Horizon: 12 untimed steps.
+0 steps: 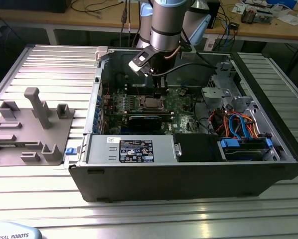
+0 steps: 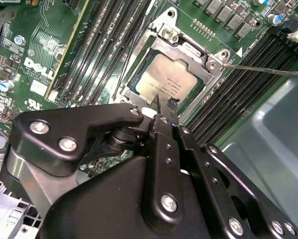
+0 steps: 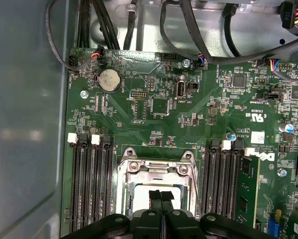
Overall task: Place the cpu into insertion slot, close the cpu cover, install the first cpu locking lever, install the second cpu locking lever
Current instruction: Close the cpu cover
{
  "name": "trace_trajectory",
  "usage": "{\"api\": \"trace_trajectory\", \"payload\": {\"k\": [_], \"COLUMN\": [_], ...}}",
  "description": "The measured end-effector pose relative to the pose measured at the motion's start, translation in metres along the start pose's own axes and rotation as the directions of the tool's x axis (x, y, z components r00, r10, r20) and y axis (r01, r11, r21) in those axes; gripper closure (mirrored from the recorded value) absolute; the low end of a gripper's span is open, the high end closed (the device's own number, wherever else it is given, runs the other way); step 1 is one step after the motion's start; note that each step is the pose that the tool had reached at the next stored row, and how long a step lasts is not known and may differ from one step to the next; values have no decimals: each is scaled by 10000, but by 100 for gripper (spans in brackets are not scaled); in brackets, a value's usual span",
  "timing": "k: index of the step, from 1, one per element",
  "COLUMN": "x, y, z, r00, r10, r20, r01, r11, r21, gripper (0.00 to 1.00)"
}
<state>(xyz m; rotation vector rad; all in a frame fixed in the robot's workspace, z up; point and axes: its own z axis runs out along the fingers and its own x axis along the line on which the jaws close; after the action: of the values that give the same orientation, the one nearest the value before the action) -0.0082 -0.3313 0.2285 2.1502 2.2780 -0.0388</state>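
- The pincer (image 3: 161, 195) is pinched closed and empty, just above the cpu cover (image 2: 189, 50).
- The cpu (image 2: 161, 79) lies seated in the insertion slot (image 1: 151, 103).
- Probably best: press the frame, not the chip.

Ribbed alu table (image 1: 54, 64), cluttered wood bench (image 1: 283, 31) at back

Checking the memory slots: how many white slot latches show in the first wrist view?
4. Two white latches sit on the slot bank by the case wall; two more across the cpu cover, by the memory module. Others may hide behind the pincer.
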Motion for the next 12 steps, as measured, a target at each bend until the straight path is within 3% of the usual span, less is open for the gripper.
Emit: {"api": "trace_trajectory", "payload": {"k": [10,12], "x": [2,3], "y": [-16,-27], "z": [27,63], "r00": [10000,10000], "r10": [0,0], "r20": [-1,0], "r01": [0,0], "r11": [10000,10000], "r21": [-1,-1], "gripper": [89,89]}}
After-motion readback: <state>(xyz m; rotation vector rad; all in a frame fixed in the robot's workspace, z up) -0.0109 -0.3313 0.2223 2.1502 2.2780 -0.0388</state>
